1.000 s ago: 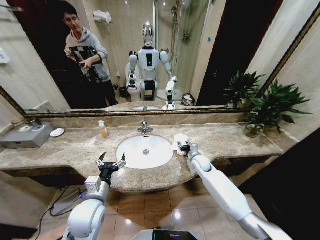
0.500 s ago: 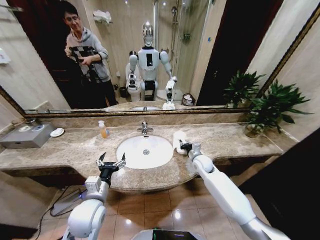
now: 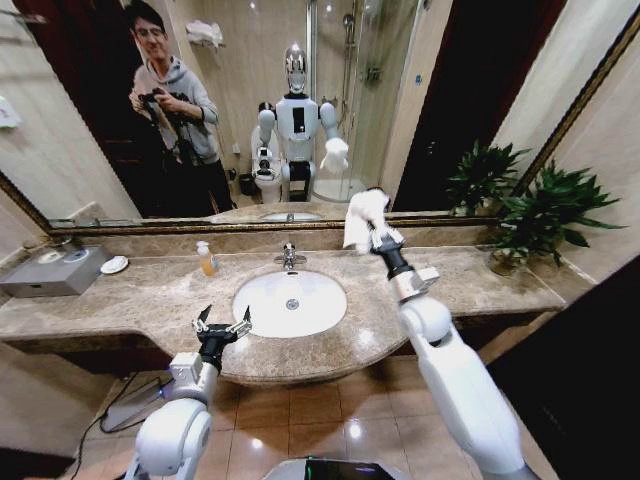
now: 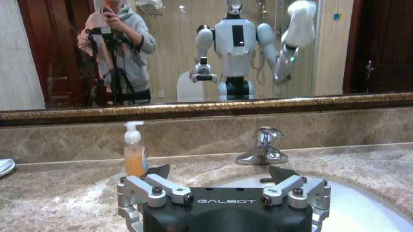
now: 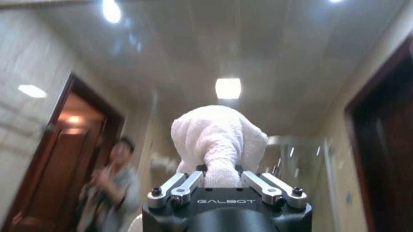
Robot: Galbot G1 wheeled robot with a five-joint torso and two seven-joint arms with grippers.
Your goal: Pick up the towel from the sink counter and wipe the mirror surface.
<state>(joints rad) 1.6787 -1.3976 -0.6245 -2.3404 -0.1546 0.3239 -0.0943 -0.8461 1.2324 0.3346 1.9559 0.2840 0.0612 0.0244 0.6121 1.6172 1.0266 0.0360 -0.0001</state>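
My right gripper (image 3: 374, 236) is raised above the back of the sink counter (image 3: 150, 295), shut on the white fluffy towel (image 3: 362, 212). The towel is bunched and sits in front of the lower part of the mirror (image 3: 440, 90); I cannot tell whether it touches the glass. In the right wrist view the towel (image 5: 216, 137) bulges out above the closed right gripper (image 5: 219, 182). My left gripper (image 3: 222, 325) hangs open and holds nothing, at the counter's curved front edge beside the basin (image 3: 290, 303). The left wrist view shows the same gripper (image 4: 219, 176) open, facing the faucet (image 4: 263, 147).
A soap bottle (image 3: 206, 259) stands left of the chrome faucet (image 3: 289, 257). At the far left are a grey box (image 3: 50, 270) and a small dish (image 3: 114, 264). A potted plant (image 3: 540, 220) stands at the right end. The mirror reflects a person with a camera.
My right arm has lifted the towel off the counter beside the basin and swung it up and back toward the mirror. The left arm has not moved.
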